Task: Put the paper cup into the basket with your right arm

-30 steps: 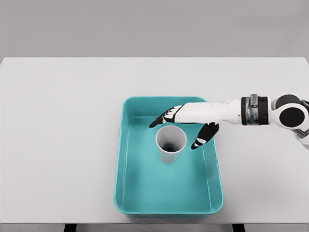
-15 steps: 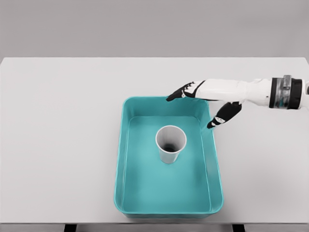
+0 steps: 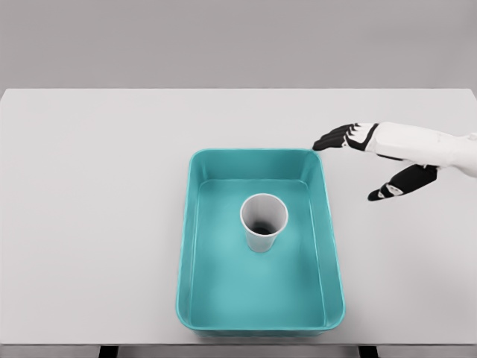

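A white paper cup (image 3: 263, 221) stands upright inside the teal basket (image 3: 195, 224), near its middle. My right hand (image 3: 356, 165) hangs over the bare table just right of the basket's far right corner. Its black-tipped fingers (image 3: 333, 139) are spread and hold nothing. The white forearm runs off the right edge. The left arm does not show.
The basket rests on a wide white table (image 3: 89, 209) whose front edge runs along the bottom of the head view. A grey wall stands behind the table.
My right hand has let go of the cup and pulled back to the right, from over the basket to outside its right rim. The cup stayed upright in the basket.
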